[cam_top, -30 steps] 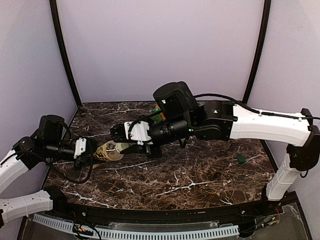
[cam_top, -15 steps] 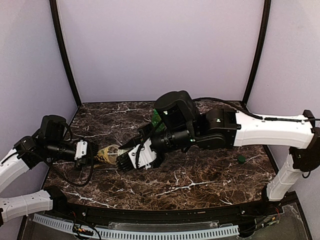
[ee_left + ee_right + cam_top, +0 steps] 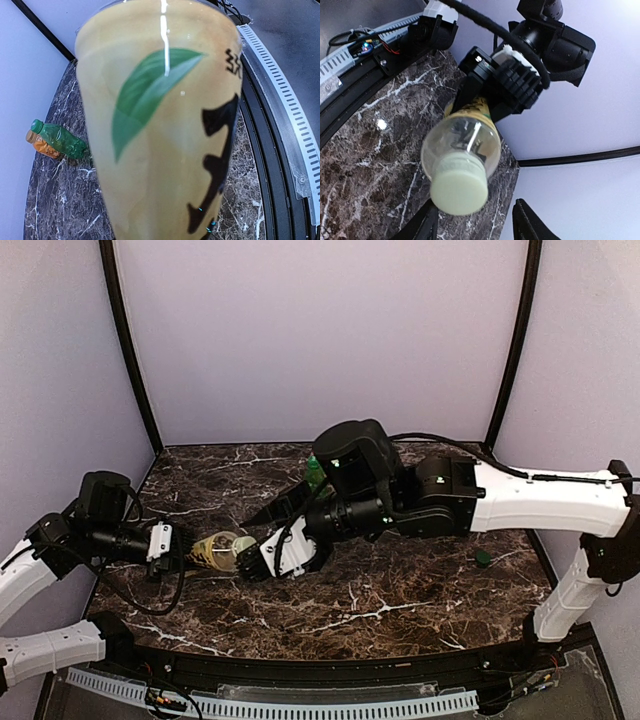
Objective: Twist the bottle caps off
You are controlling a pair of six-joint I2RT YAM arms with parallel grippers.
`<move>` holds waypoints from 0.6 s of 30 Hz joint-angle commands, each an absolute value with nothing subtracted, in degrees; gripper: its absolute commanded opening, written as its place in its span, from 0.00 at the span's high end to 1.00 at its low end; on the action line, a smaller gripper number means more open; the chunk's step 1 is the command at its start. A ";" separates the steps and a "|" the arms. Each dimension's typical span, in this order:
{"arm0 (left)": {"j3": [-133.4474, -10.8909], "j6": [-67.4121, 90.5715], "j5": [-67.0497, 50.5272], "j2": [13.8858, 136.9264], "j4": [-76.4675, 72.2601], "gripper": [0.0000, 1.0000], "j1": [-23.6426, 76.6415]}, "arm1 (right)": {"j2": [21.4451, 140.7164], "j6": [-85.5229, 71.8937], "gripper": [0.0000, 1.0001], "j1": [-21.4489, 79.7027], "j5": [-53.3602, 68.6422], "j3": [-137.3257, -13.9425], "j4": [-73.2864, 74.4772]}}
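The yellow bottle with a green leaf and black characters on its label lies sideways above the table, and my left gripper is shut on its body. The bottle fills the left wrist view and hides the fingers there. In the right wrist view its clear neck and pale cap point at the camera. My right gripper is open, one finger on each side of the cap and apart from it. A green bottle and an orange bottle stand together at the back of the table.
A loose green cap lies on the marble table at the right. The right arm stretches across the middle, with the green bottle just behind it. The perforated rail runs along the near edge.
My right gripper was shut on the cap; it turned at the wrist, then opened off the cap. The left gripper kept holding the bottle, which shifted slightly.
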State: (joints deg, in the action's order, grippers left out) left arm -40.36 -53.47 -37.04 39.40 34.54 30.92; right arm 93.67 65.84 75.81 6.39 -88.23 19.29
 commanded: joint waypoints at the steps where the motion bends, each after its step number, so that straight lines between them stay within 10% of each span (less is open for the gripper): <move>1: -41.31 -53.46 -38.86 38.56 38.66 0.94 30.76 | 89.95 64.52 0.45 74.99 3.54 -86.78 15.51; 9: -40.25 -46.04 -34.58 38.01 30.48 0.95 30.76 | 85.47 54.10 0.03 75.00 6.03 -83.26 10.81; 18: -36.60 -40.83 -13.95 37.16 9.21 0.96 30.76 | 89.73 4.61 0.03 68.31 9.54 -89.61 5.99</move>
State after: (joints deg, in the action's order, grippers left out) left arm -38.46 -43.48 -25.63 37.39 21.02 30.92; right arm 86.08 34.37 71.92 9.61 -84.53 11.29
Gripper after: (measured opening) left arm 0.203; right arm 0.986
